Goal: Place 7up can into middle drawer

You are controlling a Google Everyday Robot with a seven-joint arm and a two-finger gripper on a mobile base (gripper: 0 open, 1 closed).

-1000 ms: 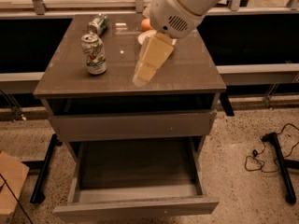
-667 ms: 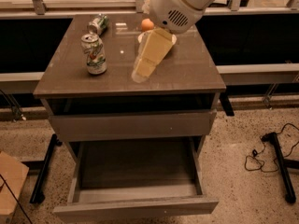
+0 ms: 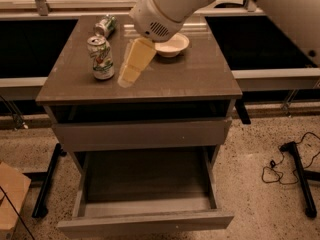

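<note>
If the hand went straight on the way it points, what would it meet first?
Probably the cabinet top, just beside the upright 7up can. The hand slants down-left well above that surface; depth is unclear, so a brush with the can is possible.

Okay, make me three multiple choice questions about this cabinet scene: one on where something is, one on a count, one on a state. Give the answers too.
1. Where is the gripper?
A) Inside the drawer
B) Over the cabinet top, beside the 7up can
C) Down at the floor

2. How many cans are on the cabinet top?
A) One
B) Two
C) Four

3. The middle drawer is:
A) Pulled open
B) Shut
C) Taken out of the cabinet

Answers: 1 B, it hangs next to the upright can. 2 B, the 7up can plus another can lying at the back. 3 A, its bare floor shows.
</note>
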